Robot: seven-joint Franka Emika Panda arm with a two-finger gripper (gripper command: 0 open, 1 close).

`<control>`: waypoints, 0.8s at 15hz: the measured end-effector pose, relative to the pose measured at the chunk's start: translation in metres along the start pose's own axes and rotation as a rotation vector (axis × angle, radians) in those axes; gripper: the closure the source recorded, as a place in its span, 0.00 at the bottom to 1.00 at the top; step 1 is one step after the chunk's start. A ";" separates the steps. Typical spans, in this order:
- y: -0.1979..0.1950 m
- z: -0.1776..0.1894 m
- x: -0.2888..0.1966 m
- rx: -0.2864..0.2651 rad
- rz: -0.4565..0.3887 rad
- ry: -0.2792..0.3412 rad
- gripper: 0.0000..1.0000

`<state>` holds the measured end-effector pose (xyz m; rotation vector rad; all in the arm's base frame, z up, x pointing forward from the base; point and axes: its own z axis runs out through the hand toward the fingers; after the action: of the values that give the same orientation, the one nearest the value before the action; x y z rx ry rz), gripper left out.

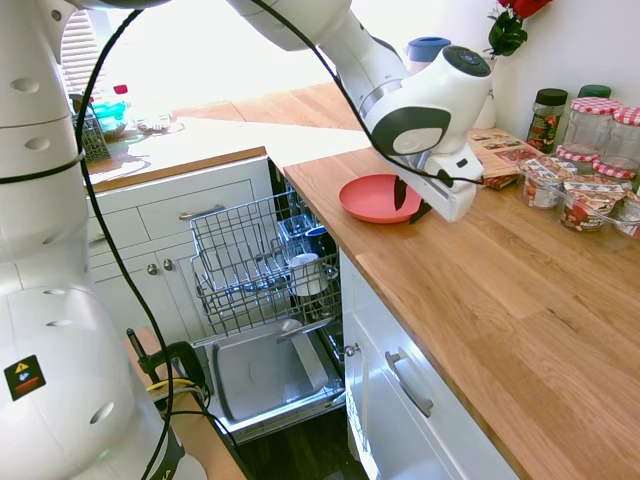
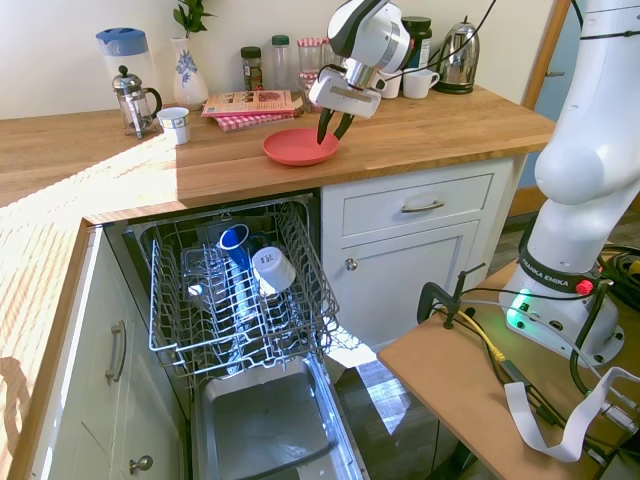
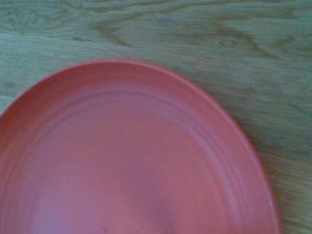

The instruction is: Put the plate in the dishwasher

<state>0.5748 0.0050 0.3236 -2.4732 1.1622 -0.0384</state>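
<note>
Wooden countertop (image 2: 420,130) bears the plate (image 2: 296,146) — tool (image 2: 334,128) spread above its rim.

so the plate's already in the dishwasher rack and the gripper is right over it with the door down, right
Not quite. The plate lies on the wooden counter, not in the rack, as the second exterior view shows. The gripper is right over it, and the dishwasher door is down.

In the wrist view the plate (image 3: 136,161) is blurred and cut off at the lower and left edges. In the first exterior view the hand (image 1: 415,205) hides the plate's right rim, and the jar labels at upper right are too small to read.
</note>
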 end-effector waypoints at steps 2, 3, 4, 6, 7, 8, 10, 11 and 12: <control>0.002 0.001 0.001 -0.002 0.003 -0.001 1.00; 0.002 0.001 0.002 -0.003 0.005 -0.002 1.00; 0.003 0.002 0.003 -0.005 0.007 -0.002 1.00; 0.003 0.001 0.003 -0.003 0.008 -0.002 1.00; 0.001 0.001 0.003 0.000 0.008 -0.002 1.00; 0.000 0.001 0.002 0.002 0.006 -0.001 1.00; -0.007 0.000 -0.003 0.001 -0.013 0.003 1.00; -0.016 -0.004 -0.010 -0.004 -0.033 0.013 1.00; -0.029 -0.012 -0.022 -0.011 -0.060 0.034 1.00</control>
<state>0.5792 0.0337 0.3482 -2.5258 1.1040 -0.0923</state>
